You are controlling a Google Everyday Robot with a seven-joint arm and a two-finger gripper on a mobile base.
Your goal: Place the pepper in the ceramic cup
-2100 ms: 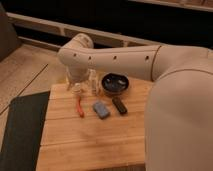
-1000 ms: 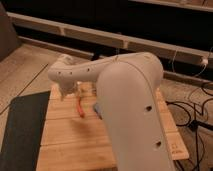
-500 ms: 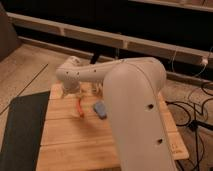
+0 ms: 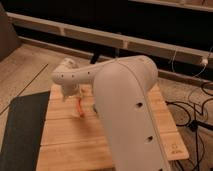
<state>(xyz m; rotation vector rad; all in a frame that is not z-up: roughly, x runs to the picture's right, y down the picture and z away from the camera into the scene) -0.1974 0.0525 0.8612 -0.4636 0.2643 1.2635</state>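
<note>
The robot's white arm (image 4: 127, 115) looms over the wooden table (image 4: 65, 147); a dark mat (image 4: 20, 130) lies left of the table; the pepper (image 4: 80, 106) rests on the table's far left part; just beside it hangs the gripper (image 4: 70, 96), jaws spread, holding nothing.

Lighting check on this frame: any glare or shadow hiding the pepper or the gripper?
Camera view: dim warm light, dark background, no hard glare; the pale arm is the brightest area. Camera view: the gripper hangs over the wooden table's back left, shaded beneath the arm; the pepper beside it is visible, orange-red.
</note>
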